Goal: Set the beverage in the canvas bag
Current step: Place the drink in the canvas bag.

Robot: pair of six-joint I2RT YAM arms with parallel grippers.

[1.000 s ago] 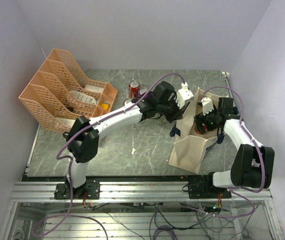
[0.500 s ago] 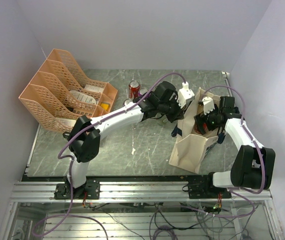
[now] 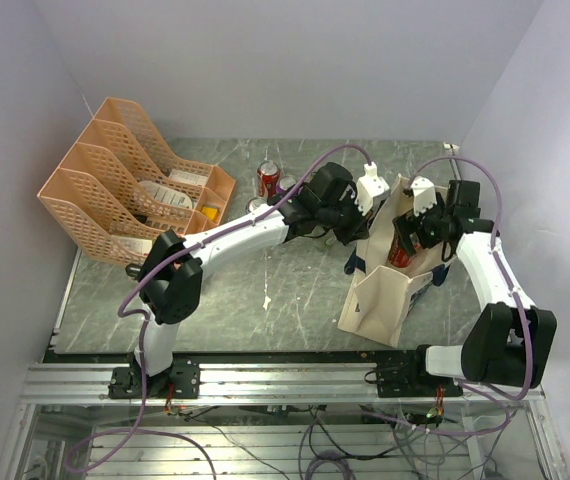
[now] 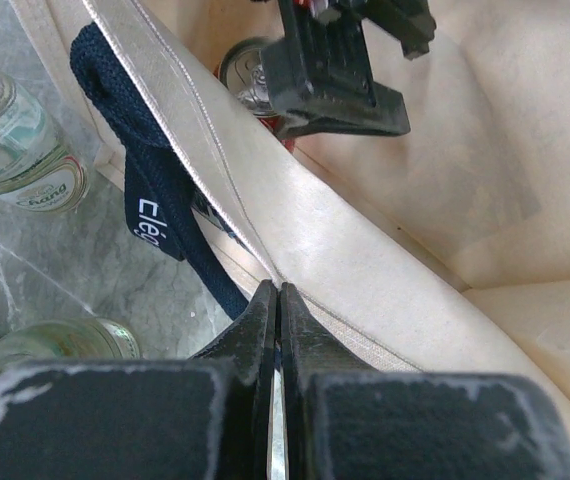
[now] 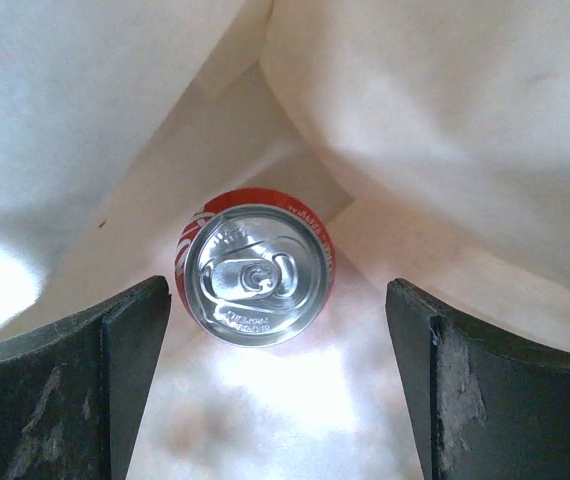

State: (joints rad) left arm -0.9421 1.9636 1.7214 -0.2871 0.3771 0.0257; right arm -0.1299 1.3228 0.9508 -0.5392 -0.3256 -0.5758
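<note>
The can point(image 5: 255, 270) stands upright inside the bag point(image 3: 385, 300), seen top-on in the right wrist view with its silver lid and pull tab facing the camera and cream cloth all round it. That makes one can in one bag. The bag stands at the right of centre in the top view, its mouth open.

The right claw point(image 5: 279, 300) hangs over the can with its jaws spread wide. One finger shows at the lower left of the frame and one at the lower right, both clear of the can, so it holds nothing. In the top view the claw sits in the mouth of the bag.

The left claw point(image 4: 276, 295) is pinched fully together on the bag's rim at the bottom centre of its own view, with the cloth caught between the two fingers. A navy handle point(image 4: 155, 200) hangs just beside it, to the upper left.

On the table point(image 3: 295, 280), at the upper centre of the top view, stands a second red can point(image 3: 268, 180), with a silver-topped one just beside it on the right. A third is partly hidden by the left arm. The left wrist view shows two pale bottles point(image 4: 15, 140) with green labels at its left edge. Orange trays point(image 3: 115, 200) fill the upper left.
</note>
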